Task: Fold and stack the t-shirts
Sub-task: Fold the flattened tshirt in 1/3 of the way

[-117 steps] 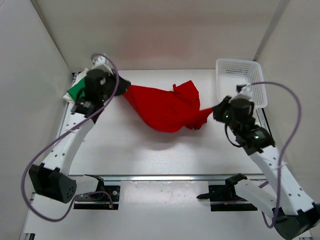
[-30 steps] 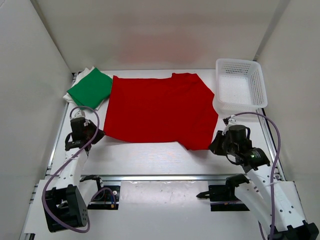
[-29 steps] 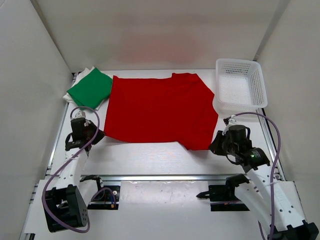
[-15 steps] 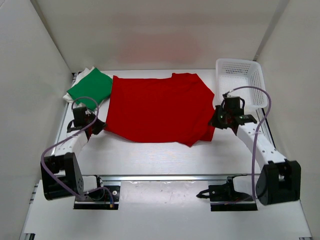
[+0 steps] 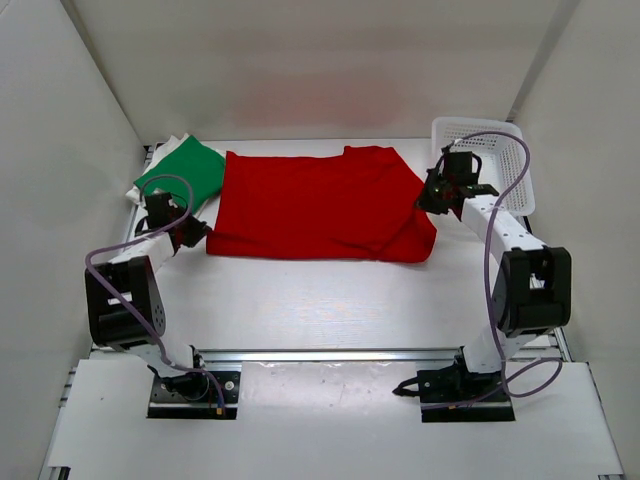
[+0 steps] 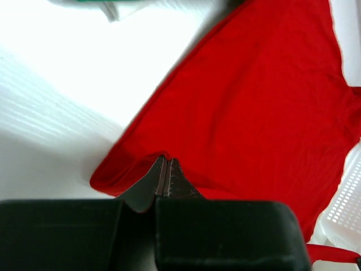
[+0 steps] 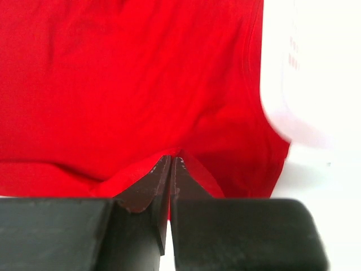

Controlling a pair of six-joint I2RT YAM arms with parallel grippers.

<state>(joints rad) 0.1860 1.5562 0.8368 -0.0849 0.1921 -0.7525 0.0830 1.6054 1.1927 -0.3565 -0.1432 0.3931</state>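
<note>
**A:** Where does the bright red soft cloth t-shirt (image 5: pixel 320 205) lie now?

**B:** Spread across the far half of the white table (image 5: pixel 330 300). Its left edge is just beside the folded bright green cloth t-shirt (image 5: pixel 185 175), which rests on a white cloth t-shirt (image 5: pixel 141 188) in the far left corner.

**A:** And the grippers?

**B:** Both are pinched tight on the red cloth. The left gripper (image 5: pixel 196 232) has the near left corner; the right gripper (image 5: pixel 428 196) has the near right one, beside the white plastic lattice basket (image 5: pixel 512 160). In each wrist view the fingers are pressed together with a ridge of red at their tips.

**A:** What differs from half a second ago?

**B:** Both arms have reached further from their bases — the right more than the left. The near hem went with them, so the shirt stretches less far toward the arms — its right corner now bulges in a rounded fold
</note>
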